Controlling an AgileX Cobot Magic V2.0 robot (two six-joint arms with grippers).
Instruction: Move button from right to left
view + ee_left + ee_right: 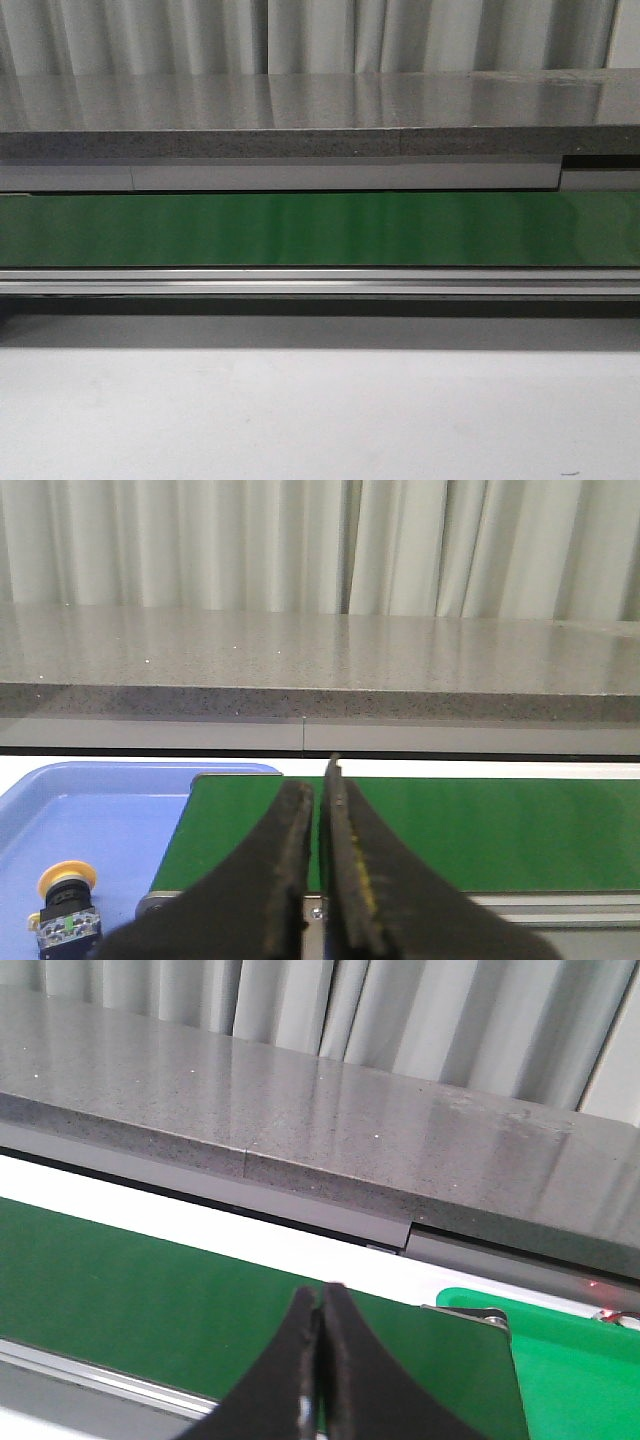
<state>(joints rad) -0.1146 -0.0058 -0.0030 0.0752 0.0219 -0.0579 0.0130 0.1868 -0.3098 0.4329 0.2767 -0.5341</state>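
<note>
I see yellow-capped, dark-bodied push-button (pixel 66 905) lying in blue plastic tray (pixel 120 820), left end of green conveyor belt (pixel 320 228). Both end effectors (pixel 318 810) (pixel 321 1325) pressed together, empty. I judge transfer finished; next, hold.

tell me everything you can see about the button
The button appears only in the left wrist view. It has a round yellow cap, mushroom-shaped, above a dark blocky body with a small green mark and pale fittings at the base. It looks like plastic. It rests on the floor of a blue tray, leaning a little, cap uppermost, beside the end of the green conveyor belt. Nothing grips it: the left claw is apart from it, over the belt.
</note>
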